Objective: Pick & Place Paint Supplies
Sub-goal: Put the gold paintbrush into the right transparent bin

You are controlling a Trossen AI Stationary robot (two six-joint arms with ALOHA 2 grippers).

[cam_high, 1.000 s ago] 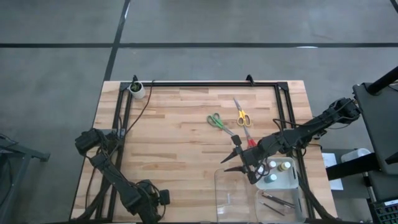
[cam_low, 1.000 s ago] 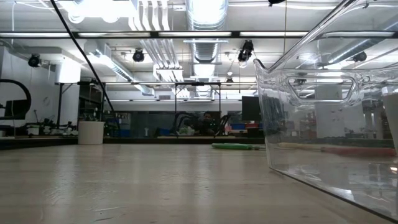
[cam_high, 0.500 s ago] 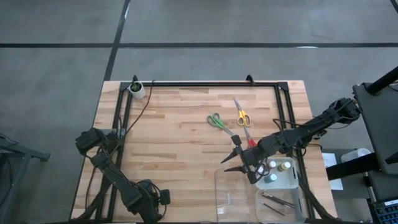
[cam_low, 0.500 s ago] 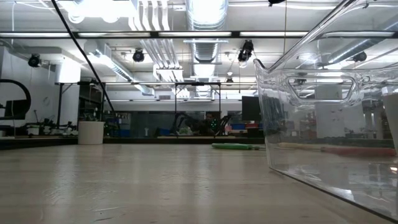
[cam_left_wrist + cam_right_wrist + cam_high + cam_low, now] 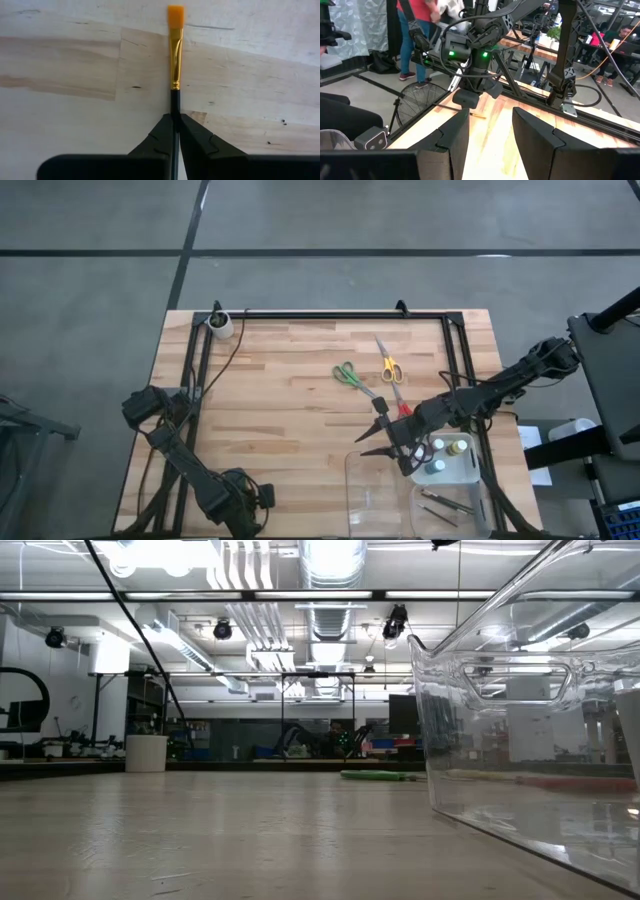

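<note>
My left gripper (image 5: 175, 120) is at the table's near left corner, pointing down, shut on a thin paintbrush (image 5: 175, 60) with a black handle, gold ferrule and orange bristles. From the right wrist view that brush (image 5: 451, 108) shows level under the left arm. My right gripper (image 5: 372, 432) hovers open by the far left corner of the clear tray (image 5: 362, 490), touching nothing. The trays to the right of the clear one hold small paint bottles (image 5: 440, 448) and brushes (image 5: 445, 502). Green scissors (image 5: 348, 375), yellow scissors (image 5: 388, 365) and red scissors (image 5: 401, 404) lie flat on the wood. My left gripper pinches the brush's black handle (image 5: 174, 102) between its two fingers, a little behind the gold ferrule. The fingers come from above, pointing down, one on each side of the handle. The brush lies level along the wood; whether it rests on the table I cannot tell.
A small white cup (image 5: 220, 323) stands at the far left corner. A black frame rail (image 5: 330, 313) runs along the far edge and down both sides. Bare wood lies between the two arms. People and other equipment show in the room beyond the table.
</note>
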